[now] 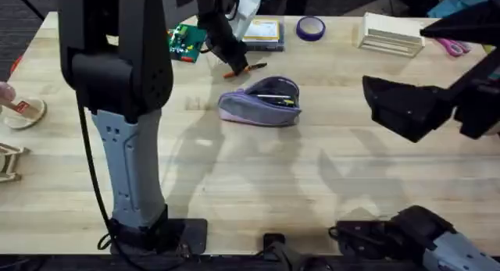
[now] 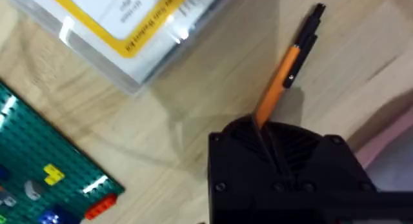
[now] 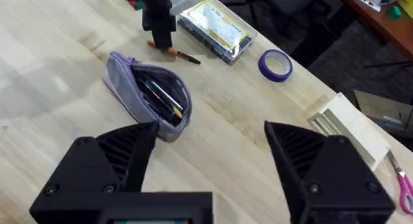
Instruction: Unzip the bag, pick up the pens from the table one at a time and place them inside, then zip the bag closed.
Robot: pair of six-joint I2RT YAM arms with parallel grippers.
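Note:
The lilac bag [image 1: 260, 101] lies mid-table with its zipper open. A dark pen [image 3: 155, 95] rests inside the bag [image 3: 150, 100]. Just behind it, the orange pen [image 1: 245, 69] with a dark tip is at table level. My left gripper [image 1: 233, 63] is shut on the orange end. In the left wrist view the orange pen [image 2: 284, 75] runs out from between the black fingers of the left gripper [image 2: 264, 130]. My right gripper [image 3: 206, 166] hangs open and empty, high over the table's right side [image 1: 406, 107].
A clear box with a yellow label [image 1: 262, 33] and a green brick plate [image 1: 186, 43] sit close behind the left gripper. A purple tape roll [image 1: 311, 27], a wooden crate [image 1: 391, 35] and pink scissors [image 1: 451, 46] line the far edge.

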